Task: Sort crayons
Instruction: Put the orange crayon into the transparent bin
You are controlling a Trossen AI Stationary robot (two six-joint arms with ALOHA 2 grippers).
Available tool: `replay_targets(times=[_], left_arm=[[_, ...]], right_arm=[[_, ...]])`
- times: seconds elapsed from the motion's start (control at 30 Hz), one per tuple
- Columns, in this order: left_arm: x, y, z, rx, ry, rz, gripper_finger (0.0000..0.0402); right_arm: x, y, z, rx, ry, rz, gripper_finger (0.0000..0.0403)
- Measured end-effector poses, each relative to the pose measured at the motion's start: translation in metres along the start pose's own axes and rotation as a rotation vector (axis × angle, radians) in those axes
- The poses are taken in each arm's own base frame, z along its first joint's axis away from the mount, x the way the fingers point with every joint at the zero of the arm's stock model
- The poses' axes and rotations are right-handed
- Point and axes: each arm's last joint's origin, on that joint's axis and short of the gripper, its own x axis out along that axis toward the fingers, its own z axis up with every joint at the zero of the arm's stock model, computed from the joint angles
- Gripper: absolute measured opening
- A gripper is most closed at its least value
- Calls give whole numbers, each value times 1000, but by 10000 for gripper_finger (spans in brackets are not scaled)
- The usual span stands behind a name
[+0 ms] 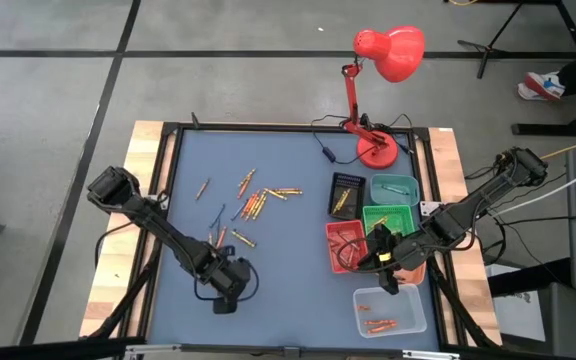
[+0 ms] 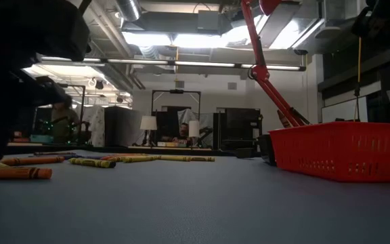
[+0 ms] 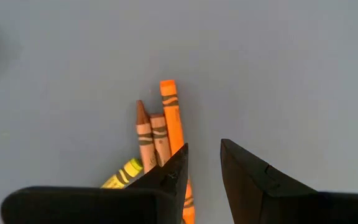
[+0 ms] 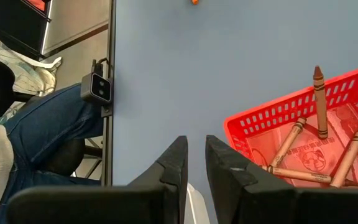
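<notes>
Loose crayons (image 1: 258, 197) lie scattered on the blue mat, mostly yellow and orange. My left gripper (image 1: 226, 285) hangs low over the mat's near left part, pointing steeply down, and is open (image 3: 204, 144). Bare mat shows between its fingers. Just beside them lie an orange crayon (image 3: 171, 115), two brown crayons (image 3: 151, 134) and a yellow one (image 3: 123, 174). My right gripper (image 1: 373, 262) hovers by the red tray (image 1: 343, 245), fingers a little apart (image 4: 196, 142) with nothing between them. Several brown crayons (image 4: 291, 152) lie in that tray (image 4: 260, 121); one (image 4: 319, 102) leans upright. My left gripper has one fingertip (image 3: 178, 163) in front of the orange crayon's middle. The finger hides that spot, so I cannot tell whether it touches the crayon.
Black (image 1: 346, 192), teal (image 1: 393, 187), green (image 1: 388, 217) and clear (image 1: 388, 310) trays stand at the mat's right. A red desk lamp (image 1: 376, 150) stands at the far edge. A seated person's leg (image 4: 48, 124) shows beyond the near edge. The mat's middle (image 1: 288, 270) is bare.
</notes>
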Motion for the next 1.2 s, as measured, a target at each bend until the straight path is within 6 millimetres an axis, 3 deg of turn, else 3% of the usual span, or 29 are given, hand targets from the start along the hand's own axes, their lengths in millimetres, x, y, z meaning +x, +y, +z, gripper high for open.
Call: replay_targets(times=[1.0, 1.2], left_arm=[[0, 0, -1, 15, -40, 51, 79], [9, -1, -3, 21, -22, 66, 79]], right_arm=[[0, 0, 0, 0, 0, 0, 56], [0, 0, 0, 0, 0, 0, 56]])
